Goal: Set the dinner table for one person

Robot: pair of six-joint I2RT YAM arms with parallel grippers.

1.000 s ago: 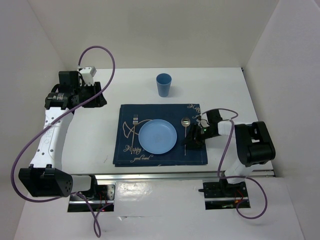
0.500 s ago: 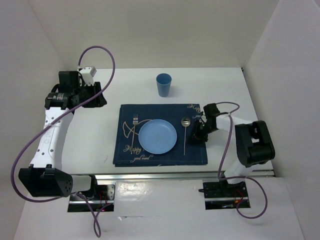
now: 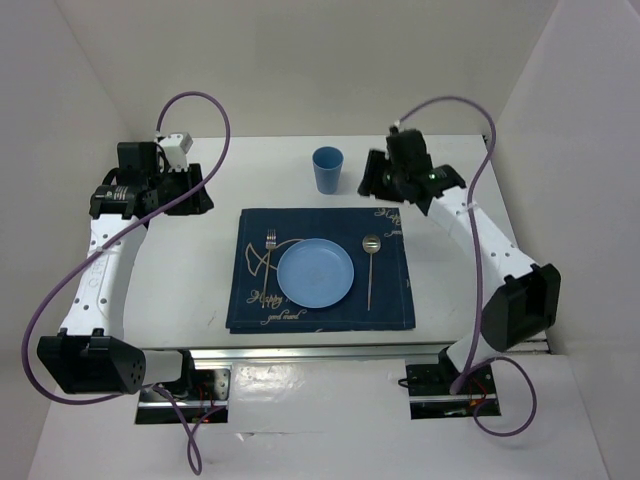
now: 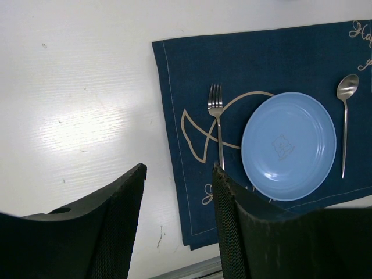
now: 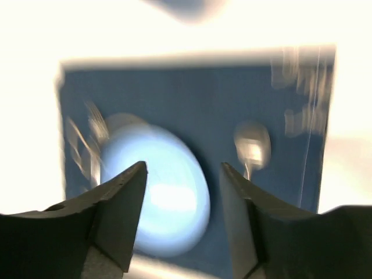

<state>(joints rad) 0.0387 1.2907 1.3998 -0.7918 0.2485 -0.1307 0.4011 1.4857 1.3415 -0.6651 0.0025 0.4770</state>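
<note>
Two arms: left end effector and right end effector gape empty. Round blue plate, silver fork, silver spoon lie set; blue plastic cup likely needs grasping next.

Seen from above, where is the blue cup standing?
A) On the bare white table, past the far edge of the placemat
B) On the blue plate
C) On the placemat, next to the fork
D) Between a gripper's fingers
A: the blue cup stands upright on the white table, just beyond the far edge of the placemat and not on the cloth.
</note>
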